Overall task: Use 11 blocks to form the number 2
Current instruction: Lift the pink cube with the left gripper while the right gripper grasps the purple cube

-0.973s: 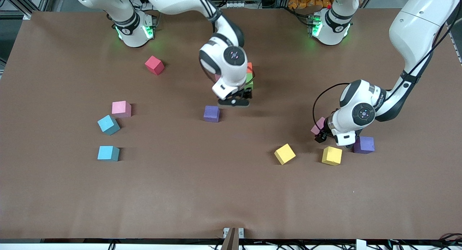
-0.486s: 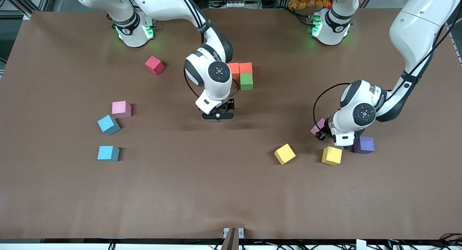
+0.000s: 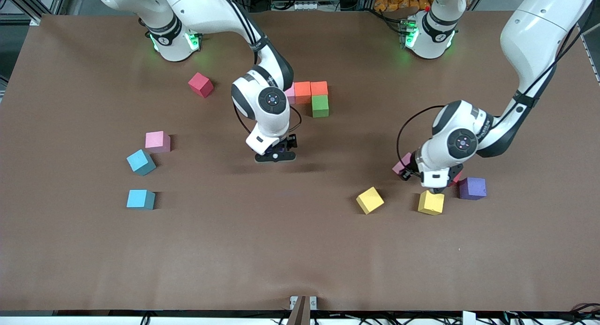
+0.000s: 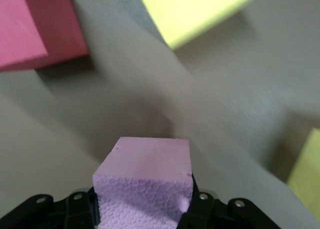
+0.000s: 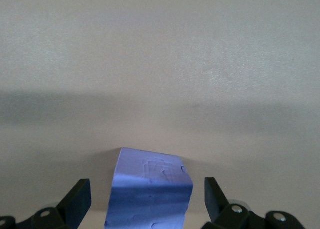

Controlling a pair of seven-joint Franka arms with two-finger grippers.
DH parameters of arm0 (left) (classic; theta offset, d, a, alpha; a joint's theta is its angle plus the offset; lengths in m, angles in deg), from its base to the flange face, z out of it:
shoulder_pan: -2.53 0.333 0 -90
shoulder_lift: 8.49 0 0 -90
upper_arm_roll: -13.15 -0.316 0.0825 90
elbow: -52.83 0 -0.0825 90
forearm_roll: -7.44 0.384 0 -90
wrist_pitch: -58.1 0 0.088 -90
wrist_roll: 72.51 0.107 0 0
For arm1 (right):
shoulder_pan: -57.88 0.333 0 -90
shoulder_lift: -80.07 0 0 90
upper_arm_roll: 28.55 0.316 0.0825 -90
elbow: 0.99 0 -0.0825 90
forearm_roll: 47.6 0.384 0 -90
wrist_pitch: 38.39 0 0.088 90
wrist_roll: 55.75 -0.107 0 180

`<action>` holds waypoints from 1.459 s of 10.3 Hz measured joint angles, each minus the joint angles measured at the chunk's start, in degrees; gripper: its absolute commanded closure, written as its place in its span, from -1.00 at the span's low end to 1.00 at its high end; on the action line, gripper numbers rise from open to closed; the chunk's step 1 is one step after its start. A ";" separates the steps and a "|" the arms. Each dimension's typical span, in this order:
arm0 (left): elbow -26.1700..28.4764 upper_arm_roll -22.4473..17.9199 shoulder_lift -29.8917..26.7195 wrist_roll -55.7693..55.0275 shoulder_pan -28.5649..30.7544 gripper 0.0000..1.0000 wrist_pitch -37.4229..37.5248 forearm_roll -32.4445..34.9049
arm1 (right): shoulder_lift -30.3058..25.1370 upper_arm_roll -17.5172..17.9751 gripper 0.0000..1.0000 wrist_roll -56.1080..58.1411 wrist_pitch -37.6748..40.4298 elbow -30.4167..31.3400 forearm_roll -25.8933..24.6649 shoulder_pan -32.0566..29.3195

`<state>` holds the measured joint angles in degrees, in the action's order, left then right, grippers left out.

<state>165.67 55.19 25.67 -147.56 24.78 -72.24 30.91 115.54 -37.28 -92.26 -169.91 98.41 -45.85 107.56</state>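
Observation:
My right gripper (image 3: 275,155) is low at mid-table, open, its fingers still above a purple block (image 5: 149,189). That block is hidden under the hand in the front view. My left gripper (image 3: 408,171) is shut on a pink block (image 3: 400,167), also seen in the left wrist view (image 4: 146,176), just over the table. The start of the number 2 lies near the bases: a pink block (image 3: 290,93), two orange blocks (image 3: 303,91) (image 3: 319,87) and a green block (image 3: 320,106).
By the left gripper lie a red block (image 4: 35,29), two yellow blocks (image 3: 431,202) (image 3: 370,200) and a purple block (image 3: 472,188). Toward the right arm's end lie a red block (image 3: 200,84), a pink block (image 3: 157,141) and two light blue blocks (image 3: 140,162) (image 3: 140,199).
My right gripper left the green block and came down over the purple block at mid-table. My left gripper shifted with the pink block toward the right arm's end, uncovering a red block.

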 measured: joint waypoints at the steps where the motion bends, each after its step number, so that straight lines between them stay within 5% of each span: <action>1: -0.33 0.74 0.00 0.06 -1.39 0.87 0.20 0.01 | 0.00 0.00 -1.00 0.09 -0.62 0.24 0.00 -0.14; 4: -1.99 1.09 0.04 0.06 -9.24 0.75 0.21 0.01 | 0.48 0.04 -1.00 0.29 -3.30 1.84 0.00 -0.43; 5: -2.87 1.06 0.21 0.15 -11.76 0.71 0.22 0.01 | 0.87 0.11 -0.76 0.30 -5.22 3.09 0.01 -0.43; 6: -3.90 1.00 0.80 0.23 -14.17 0.71 0.24 0.01 | 1.12 0.15 0.58 0.30 -6.26 3.86 0.04 -0.42; 7: -5.12 0.91 1.73 0.28 -16.40 0.72 0.24 0.01 | 1.15 0.17 1.00 0.28 -6.47 4.04 0.51 -0.44; 15: -7.84 -3.66 4.91 6.57 -30.83 0.71 0.90 0.05 | -0.86 0.00 1.00 -0.11 -4.41 3.46 5.22 -3.58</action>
<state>157.83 51.53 30.58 -140.99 -6.05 -71.34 30.96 114.68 -37.28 -92.37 -174.32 101.88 -40.64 103.98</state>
